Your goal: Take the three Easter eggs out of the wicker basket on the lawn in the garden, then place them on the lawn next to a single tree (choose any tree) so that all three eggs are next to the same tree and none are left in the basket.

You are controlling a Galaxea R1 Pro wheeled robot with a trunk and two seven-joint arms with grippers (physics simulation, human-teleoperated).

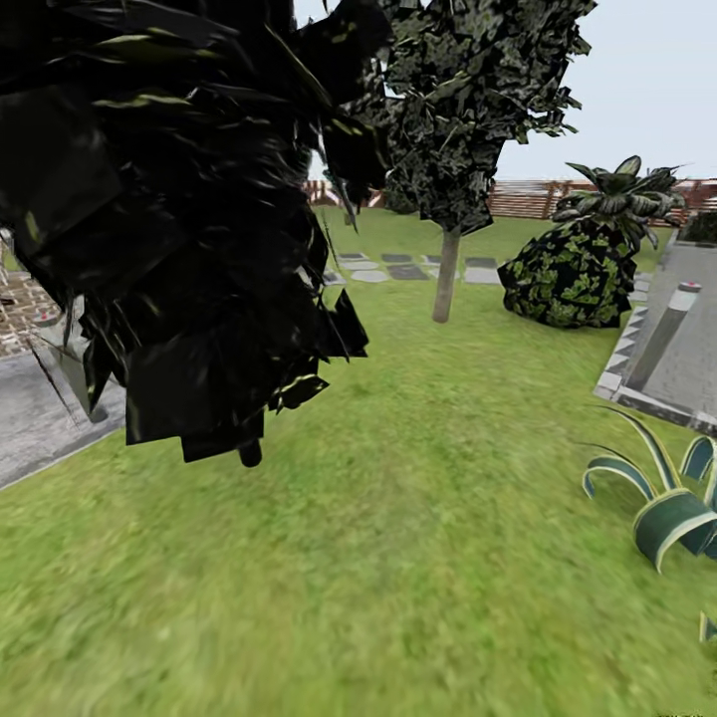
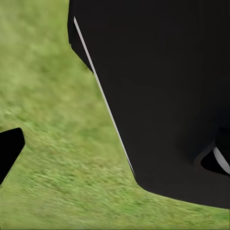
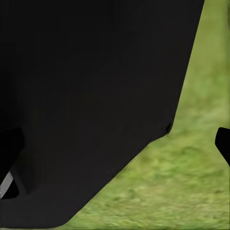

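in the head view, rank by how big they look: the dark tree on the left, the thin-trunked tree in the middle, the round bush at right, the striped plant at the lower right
1. Dark tree, largest, though it is nearest the camera.
2. Thin-trunked tree.
3. Round bush.
4. Striped plant, cut by the picture's edge, so its place against the bush is unsure.

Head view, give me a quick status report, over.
Grippers: state can't be told from the wrist views, grass below. Lawn ahead, thin-trunked tree mid-distance. Dark foliage close on the left, blocking that side.
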